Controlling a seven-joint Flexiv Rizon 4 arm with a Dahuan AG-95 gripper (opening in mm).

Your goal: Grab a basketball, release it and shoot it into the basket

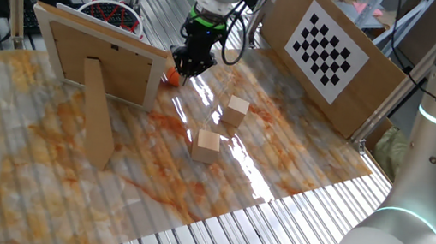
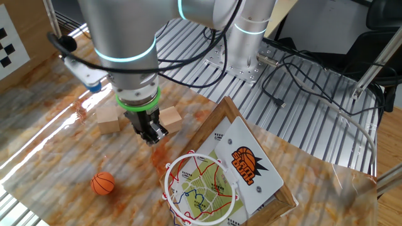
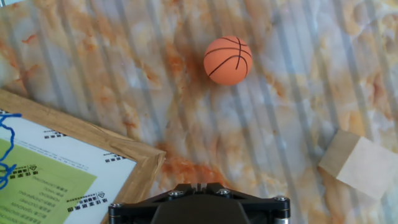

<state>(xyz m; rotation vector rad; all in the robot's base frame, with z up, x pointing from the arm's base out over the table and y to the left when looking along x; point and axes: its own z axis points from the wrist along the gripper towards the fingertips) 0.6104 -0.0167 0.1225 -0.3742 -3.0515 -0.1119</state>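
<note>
The small orange basketball [image 3: 228, 60] lies on the marbled tabletop. It also shows in the other fixed view [image 2: 103, 182] and half hidden behind the board in one fixed view [image 1: 171, 77]. My gripper [image 2: 152, 135] hangs above the table, beside the ball and apart from it, also seen in one fixed view [image 1: 188, 64]. Its jaws are together and hold nothing. The basket, a white-rimmed hoop [image 2: 168, 187] with red and dark netting, sticks out from the framed board; its rim also shows behind the board [image 1: 111, 13].
The framed wooden backboard [image 1: 102, 57] stands on a prop, its printed face in the other fixed view [image 2: 251, 169]. Two tan wooden cubes [image 1: 237, 110] [image 1: 206, 146] lie on the table, one in the hand view [image 3: 357, 163]. A checkerboard panel [image 1: 329, 48] leans at the back.
</note>
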